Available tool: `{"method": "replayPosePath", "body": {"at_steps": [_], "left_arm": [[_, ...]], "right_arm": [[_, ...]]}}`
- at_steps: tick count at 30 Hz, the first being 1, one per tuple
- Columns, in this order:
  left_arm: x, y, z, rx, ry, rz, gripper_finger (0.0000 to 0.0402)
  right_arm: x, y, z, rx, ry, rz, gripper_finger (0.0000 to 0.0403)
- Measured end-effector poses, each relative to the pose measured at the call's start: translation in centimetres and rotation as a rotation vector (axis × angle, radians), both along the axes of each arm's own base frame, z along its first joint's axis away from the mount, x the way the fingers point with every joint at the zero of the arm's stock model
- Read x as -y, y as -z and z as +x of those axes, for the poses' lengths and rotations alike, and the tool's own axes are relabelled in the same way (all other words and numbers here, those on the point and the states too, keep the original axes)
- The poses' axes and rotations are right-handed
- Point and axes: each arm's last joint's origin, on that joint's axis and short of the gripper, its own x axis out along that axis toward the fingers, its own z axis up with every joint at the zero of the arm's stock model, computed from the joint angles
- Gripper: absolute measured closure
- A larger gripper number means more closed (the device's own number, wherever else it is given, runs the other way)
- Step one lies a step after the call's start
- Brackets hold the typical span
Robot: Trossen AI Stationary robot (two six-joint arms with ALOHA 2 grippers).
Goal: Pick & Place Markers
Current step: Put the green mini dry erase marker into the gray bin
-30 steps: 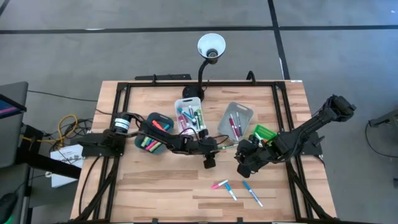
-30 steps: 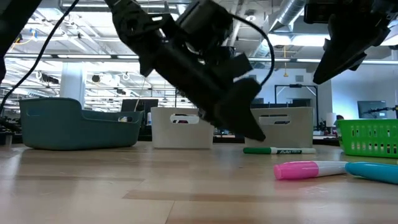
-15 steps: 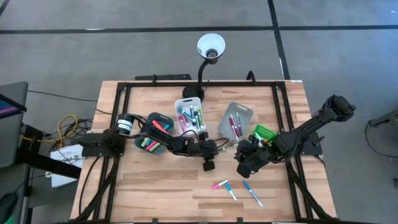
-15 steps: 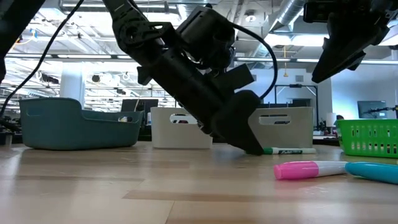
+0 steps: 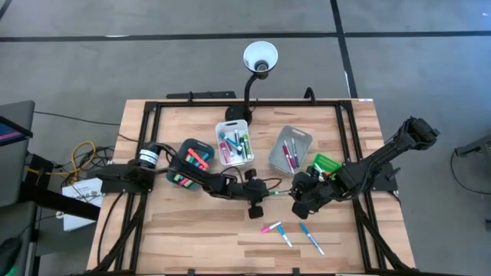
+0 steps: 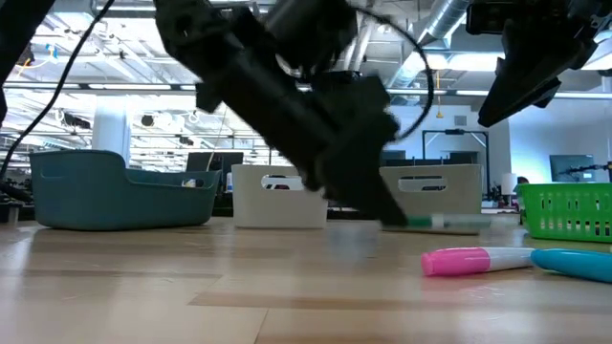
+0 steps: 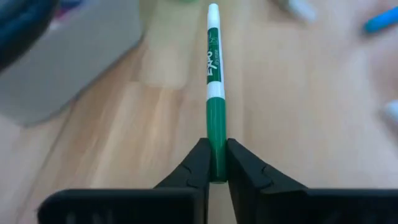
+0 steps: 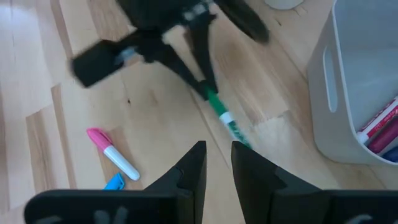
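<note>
Green marker (image 7: 214, 118) pinched by low-angled left pincer (image 7: 215, 163).

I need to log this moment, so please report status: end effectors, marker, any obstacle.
Left end effector shut on green-capped white plastic marker, low over wooden table. Right end effector hovering nearby, holding nothing. Grey plastic bin close beside marker.

light: bright, even | blur: wrist views – motion-smeared | shadows: soft

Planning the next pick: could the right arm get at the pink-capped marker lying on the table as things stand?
Probably yes. The pink-capped marker lies on bare wood just ahead of the right tool, nothing over it; the left tool grips the green marker off to the side.
</note>
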Motion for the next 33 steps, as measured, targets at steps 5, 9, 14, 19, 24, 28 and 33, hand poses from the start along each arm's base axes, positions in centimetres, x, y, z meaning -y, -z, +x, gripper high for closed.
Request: {"method": "replayPosePath", "body": {"at_steps": [5, 9, 14, 19, 24, 28, 33], "left_arm": [[0.7, -3.4, -0.4, 0.096, -0.065, 0.087, 0.0373], [-0.2, -6.8, -0.7, 0.163, -0.089, 0.172, 0.0366], [-4.0, -9.4, -0.7, 0.192, -0.157, 0.165, 0.037], [-8.0, -9.2, -0.2, 0.186, -0.123, 0.046, 0.0364], [-9.6, -7.0, 0.3, 0.135, -0.14, 0.013, 0.0364], [-9.8, -6.9, 0.4, 0.143, -0.143, 0.015, 0.0364], [-9.1, -7.2, 0.4, 0.155, -0.127, 0.016, 0.0363]], "right_arm": [[0.0, 0.0, 0.0, 0.003, 0.022, 0.022, 0.0337], [-0.1, -0.1, 0.1, 0.016, 0.026, 0.033, 0.0337], [-0.2, -0.3, 0.3, 0.042, 0.012, 0.039, 0.0337], [-0.2, -0.3, 0.4, 0.05, -0.002, 0.033, 0.0337], [-0.2, -0.3, 0.4, 0.048, -0.002, 0.032, 0.0337], [-0.2, -0.3, 0.4, 0.048, -0.002, 0.031, 0.0337], [-0.2, 0.4, 0.8, 0.054, 0.022, -0.065, 0.0337]]}}
